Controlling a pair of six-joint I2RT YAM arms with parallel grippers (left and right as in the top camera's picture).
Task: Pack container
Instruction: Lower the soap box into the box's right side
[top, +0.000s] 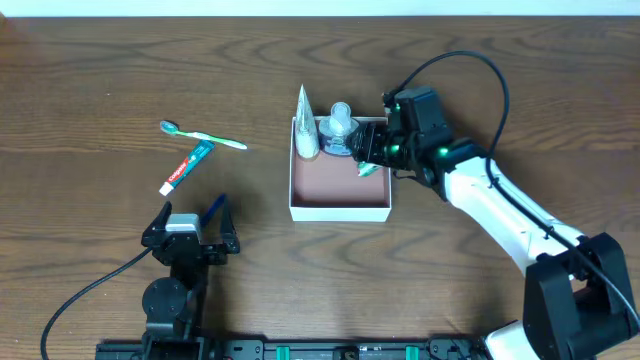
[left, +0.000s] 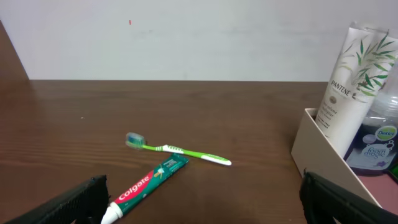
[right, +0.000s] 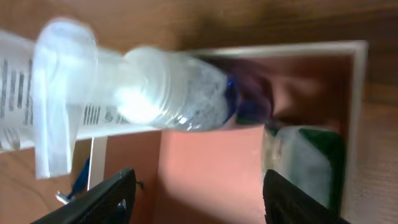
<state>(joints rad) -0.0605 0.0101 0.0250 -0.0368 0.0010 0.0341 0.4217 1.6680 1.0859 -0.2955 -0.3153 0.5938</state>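
Ana: Dark fingers (right: 99, 199) of the right end effector (right: 198, 180) fill the bottom of its wrist view; they stand wide apart with nothing clamped between them; just past them looms a clear pump bottle (right: 168, 93).

Ben: And the container (top: 335, 190)?

Ana: It sits on the wooden surface (top: 480, 60) about mid-table, a little to the right; white walls, pinkish-brown floor, most of that floor bare.

Ben: What is inside?

Ana: The pump bottle (top: 341, 125) stands against the far wall; a white tube (top: 305, 130) stands in the far left corner, just beside it; a green-and-white piece (top: 368, 170) lies by the right wall; I cannot tell what it is.

Ben: Where is the right end effector (top: 375, 150) from above?

Ana: Over the container's far right corner, near the bottle and the green-and-white piece (right: 305, 155); whether it touches either, I cannot tell.

Ben: The other arm?

Ana: The left end effector (top: 192, 215) is at the near left, its jaws spread and empty; its camera looks across the surface at a green toothbrush (left: 180, 149) and a toothpaste tube (left: 149, 183).

Ben: How do they lie?

Ana: Flat, left of the container and well apart from it; the toothbrush (top: 205, 135) is farther back, the toothpaste tube (top: 187, 167) just in front of it; the white tube (left: 351, 81) shows at that view's right edge, leaning slightly.
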